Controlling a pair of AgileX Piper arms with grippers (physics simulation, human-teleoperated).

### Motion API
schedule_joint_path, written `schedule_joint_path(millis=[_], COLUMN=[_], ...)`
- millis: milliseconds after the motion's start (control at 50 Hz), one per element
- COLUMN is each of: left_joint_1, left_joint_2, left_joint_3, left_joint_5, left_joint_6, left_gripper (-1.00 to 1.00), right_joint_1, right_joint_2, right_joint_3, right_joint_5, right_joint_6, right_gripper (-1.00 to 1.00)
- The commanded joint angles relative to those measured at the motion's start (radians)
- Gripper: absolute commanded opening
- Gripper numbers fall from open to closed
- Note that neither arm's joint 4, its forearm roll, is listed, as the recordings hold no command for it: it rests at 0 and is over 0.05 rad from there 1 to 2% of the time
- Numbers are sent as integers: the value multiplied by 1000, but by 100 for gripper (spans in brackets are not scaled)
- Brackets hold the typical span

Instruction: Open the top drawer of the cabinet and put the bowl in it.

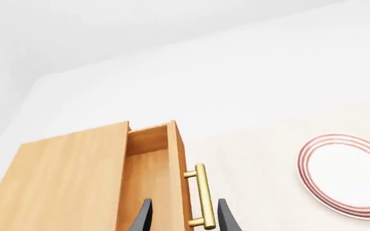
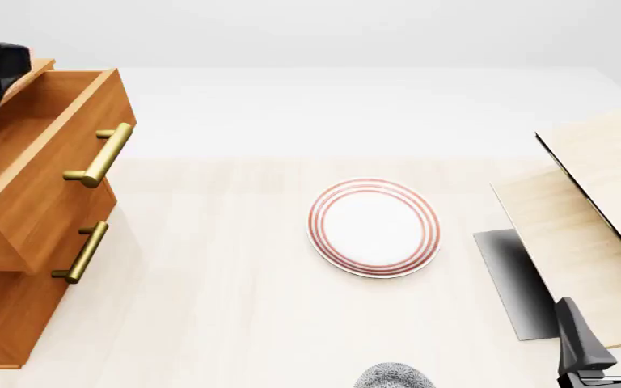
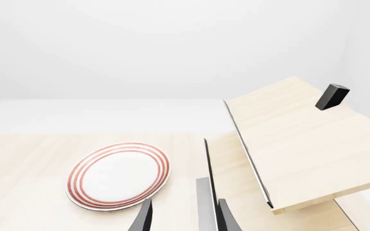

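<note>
Standing pulled out of cabinet [image 2: 9,323]: top drawer [image 2: 30,174], ready for loading. Left claw [image 1: 181,216] spread above open drawer. Right claw [image 2: 610,331] spread, empty. Bowl [image 2: 394,377] at near desk [image 2: 213,307] edge.

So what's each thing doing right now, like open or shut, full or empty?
top drawer: pulled open, looks empty
second drawer: shut
plate: flat on table, empty
bowl: upright at near edge, untouched
left pincer: open, above the open drawer
right pincer: open, empty

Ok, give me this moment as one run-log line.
top drawer: open, empty | bowl: on table, near edge | left end effector: open above drawer | right end effector: open, holding nothing
</note>
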Motion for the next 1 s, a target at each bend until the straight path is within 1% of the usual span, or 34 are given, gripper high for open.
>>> schedule_joint_path(millis=[20, 60, 100, 140, 160, 180, 200, 220, 240, 260, 280, 300, 340, 360, 460, 540, 560, 580, 600, 620, 640, 660, 700, 720, 760, 860, 980, 1000], left_joint_1=[43, 49, 49, 52, 23, 23, 11, 55, 46, 14, -28, -34, -13, -20, -19, -15, -29, -23, 3, -9, 4, -3, 5, 1, 14, 11, 23, 33], left_joint_2=[112, 145, 156, 172, 192, 192, 215, 195, 194, 211, 234, 239, 242, 245, 255, 264, 262, 264, 260, 264, 266, 267, 267, 266, 265, 266, 263, 259], left_joint_3=[-103, -117, -121, -123, -132, -132, -131, -118, -111, -111, -109, -102, -98, -97, -89, -83, -84, -90, -85, -81, -79, -77, -70, -66, -58, -33, -14, -8], left_joint_5=[81, 84, 84, 88, 82, 82, 84, 76, 69, 67, 61, 54, 49, 39, 36, 39, 31, 36, 43, 40, 42, 37, 34, 32, 28, 8, -7, -10], left_joint_6=[-121, -149, -151, -173, -232, -232, -246, -208, -245, -283, -336, -378, -361, -399, -404, -425, -428, -394, -389, -411, -399, -409, -403, -417, -400, -413, -424, -416], left_gripper=[100, 100, 100, 100, 100, 100, 100, 100, 100, 100, 100, 100, 100, 100, 100, 100, 100, 100, 100, 100, 100, 100, 100, 100, 100, 100, 100, 100], right_joint_1=[0, 0, 0, 0, 0, 0, 0, 0, 0, 0, 0, 0, 0, 0, 0, 0, 0, 0, 0, 0, 0, 0, 0, 0, 0, 0, 0, 0], right_joint_2=[-1, -1, -1, -1, -1, -1, -1, -1, -1, 0, -1, -1, -1, 0, -1, -1, 0, -1, -1, 0, 0, 0, -1, 0, -1, -1, -1, -1], right_joint_3=[0, 0, 0, 0, 0, 0, 0, 0, 0, 0, 0, 0, 0, 0, 0, 0, 0, 0, 0, 0, 0, 0, 0, 0, 0, 0, 0, 0], right_joint_5=[0, 0, 0, 0, 0, 0, 0, 0, 0, 0, 0, 0, 0, 0, 0, 0, 0, 0, 0, 0, 0, 0, 0, 0, 0, 0, 0, 0], right_joint_6=[0, 0, 0, 0, 0, 0, 0, 0, 0, 0, 0, 0, 0, 0, 0, 0, 0, 0, 0, 0, 0, 0, 0, 0, 0, 0, 0, 0], right_gripper=[100, 100, 100, 100, 100, 100, 100, 100, 100, 100, 100, 100, 100, 100, 100, 100, 100, 100, 100, 100, 100, 100, 100, 100, 100, 100, 100, 100])
